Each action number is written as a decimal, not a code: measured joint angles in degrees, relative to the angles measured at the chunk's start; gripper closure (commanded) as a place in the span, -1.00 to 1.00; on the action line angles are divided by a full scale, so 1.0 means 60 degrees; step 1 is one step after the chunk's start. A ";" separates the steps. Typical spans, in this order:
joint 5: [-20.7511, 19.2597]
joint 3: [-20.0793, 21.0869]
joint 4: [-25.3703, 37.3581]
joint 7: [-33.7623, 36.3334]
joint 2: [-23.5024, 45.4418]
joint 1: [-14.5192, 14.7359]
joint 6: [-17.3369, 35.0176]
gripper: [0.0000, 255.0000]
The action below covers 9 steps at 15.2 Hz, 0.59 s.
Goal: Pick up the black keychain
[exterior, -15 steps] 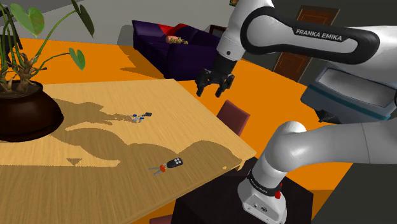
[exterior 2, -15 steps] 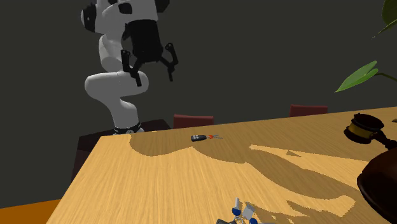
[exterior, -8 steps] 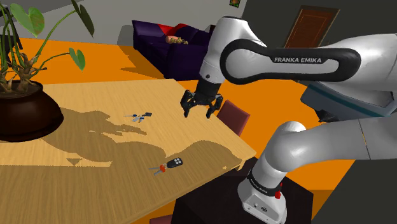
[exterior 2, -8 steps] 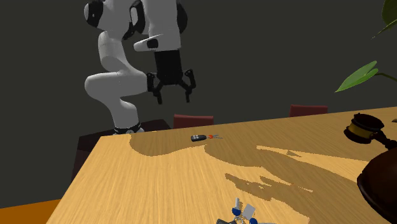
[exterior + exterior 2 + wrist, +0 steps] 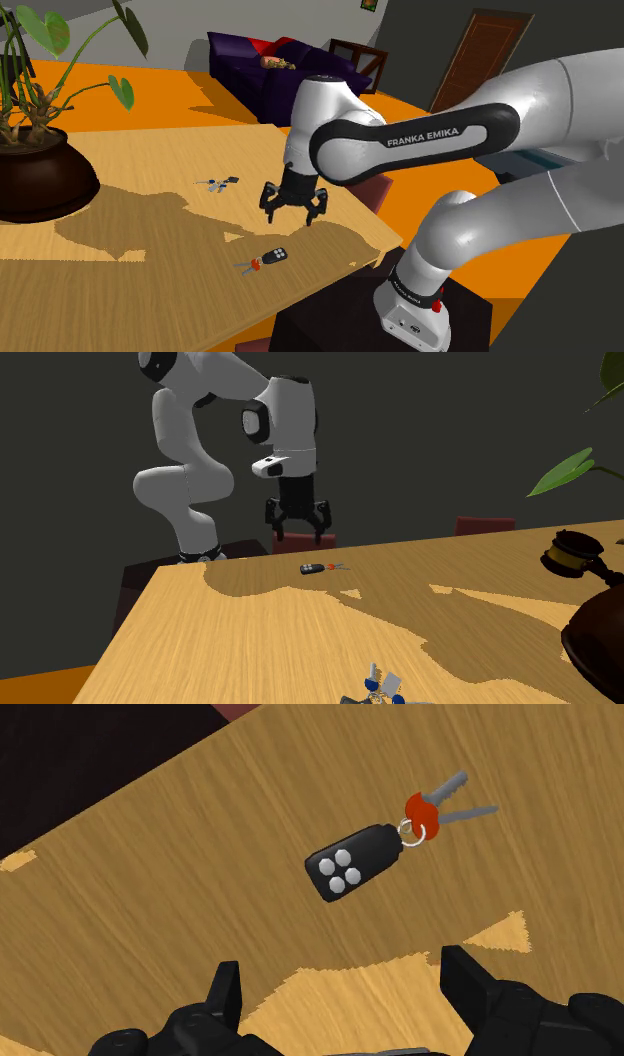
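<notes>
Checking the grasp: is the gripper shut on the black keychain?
No, the gripper is open, and the black keychain lies on the table, untouched.

Ref. point: fob keychain (image 5: 268, 260), flat on table (image 5: 150, 250), near the edge facing the stand (image 5: 380, 325).

1. Gripper (image 5: 293, 208): above table, just beyond keychain twd. table centre in shoulder view; no contact. Wrist view: keychain lies ahead of the fingertips, touching neither.
2. Second key bunch (image 5: 218, 183): on table, further in from keychain, well apart.
3. Plant pot (image 5: 40, 180): on table, far from keychain, twd. shoulder view's left.
4. Chair (image 5: 365, 185): off table edge, near keychain, twd. shoulder view's upper right.
5. Sofa (image 5: 270, 70): on floor, well behind keychain, past table's far side.
</notes>
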 measured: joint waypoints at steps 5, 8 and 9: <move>0.0254 0.1195 0.0097 0.1378 0.1367 -0.0386 0.1074 -1.00; 0.0295 0.1471 -0.0071 0.1506 0.1756 -0.0470 0.1618 -1.00; 0.0283 0.1556 -0.0119 0.1524 0.1912 -0.0522 0.1817 -1.00</move>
